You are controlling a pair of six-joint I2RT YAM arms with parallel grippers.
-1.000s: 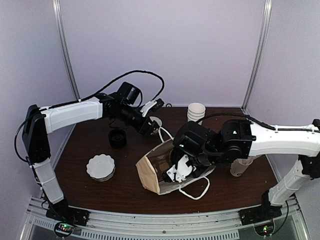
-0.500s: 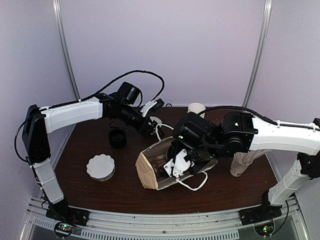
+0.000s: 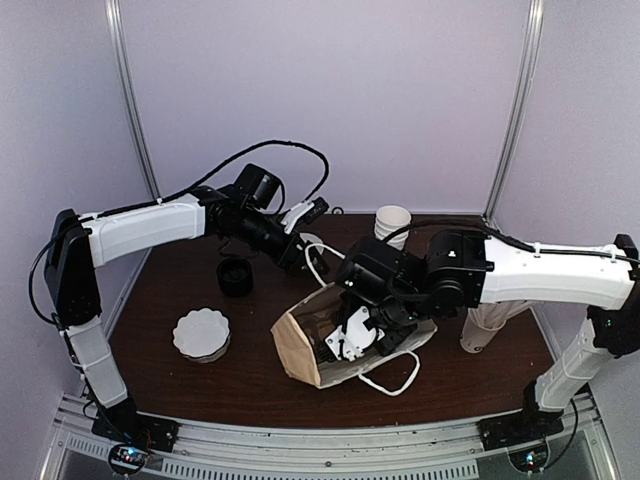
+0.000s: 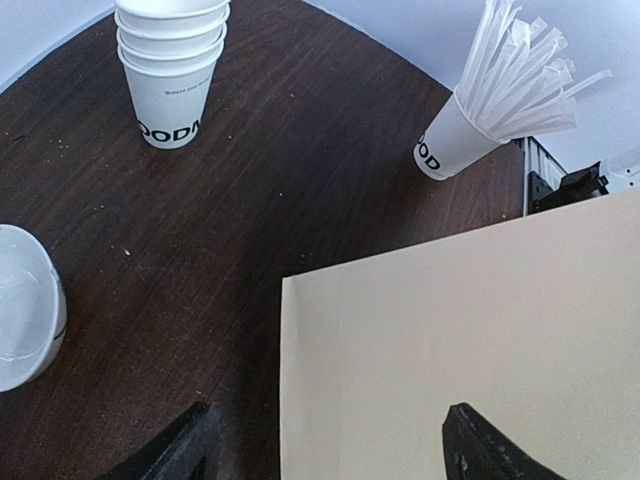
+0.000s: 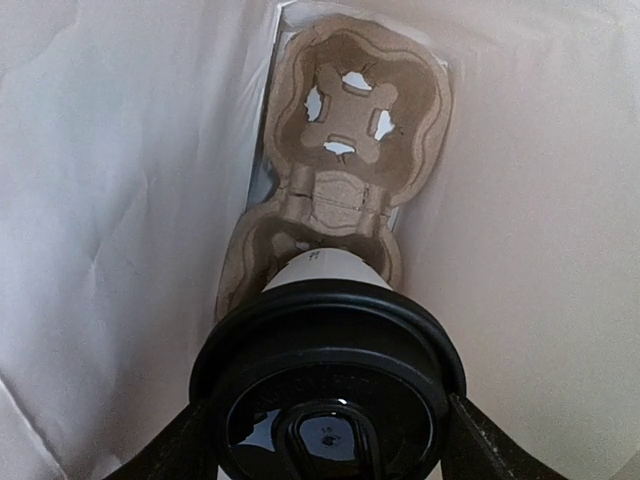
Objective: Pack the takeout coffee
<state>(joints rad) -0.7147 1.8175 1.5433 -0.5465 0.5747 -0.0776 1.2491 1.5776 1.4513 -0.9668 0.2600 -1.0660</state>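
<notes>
While the left gripper (image 3: 300,238) hovered near the bench's far edge, the right gripper (image 3: 352,335) reached into the paper bag (image 3: 295,350) mid-bench. From the left wrist, its jaws stood wide apart, gripping nothing, the bag's wall across the gap. From the right wrist, the fingers (image 5: 185,445) clamped the takeout coffee (image 5: 330,400) inside the bag, over a pulp carrier (image 5: 345,150).

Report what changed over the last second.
The right gripper, shut on the takeout coffee, edged slightly left inside the paper bag; the bag's handles shifted. The left gripper, open by the bag's rim, and the cup stack stayed put.
</notes>
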